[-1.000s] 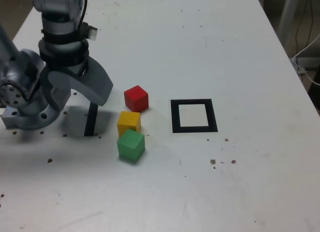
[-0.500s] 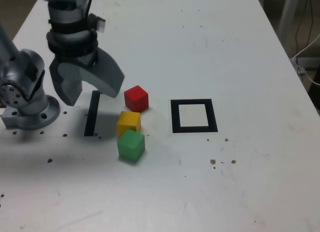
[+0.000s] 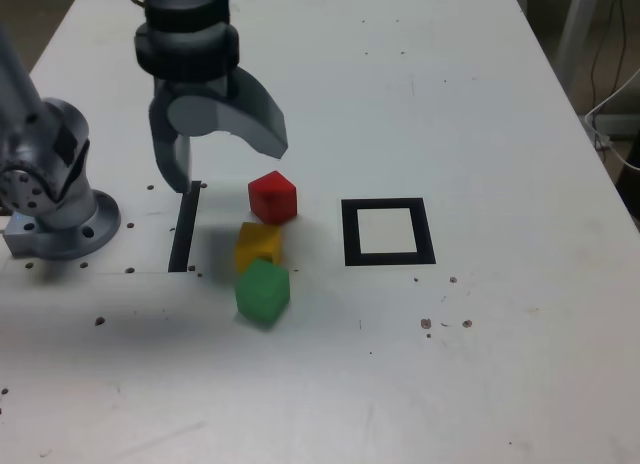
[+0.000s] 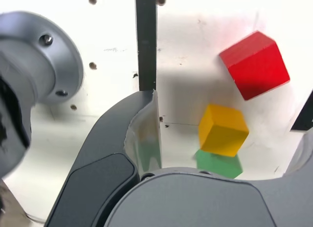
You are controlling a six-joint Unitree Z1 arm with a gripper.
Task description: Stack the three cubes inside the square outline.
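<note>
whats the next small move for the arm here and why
Probably slide a little toward the exterior view's right and lower over the red cube. The gripper hangs open and empty above the black strip, just short of that cube, and the square outline holds nothing yet.

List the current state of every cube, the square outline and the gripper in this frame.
red cube: on the table, unstacked, outside the outline
yellow cube: on the table, unstacked, touching the green one
green cube: on the table, unstacked
square outline: nothing inside
gripper: open, holding nothing, above the table
</note>
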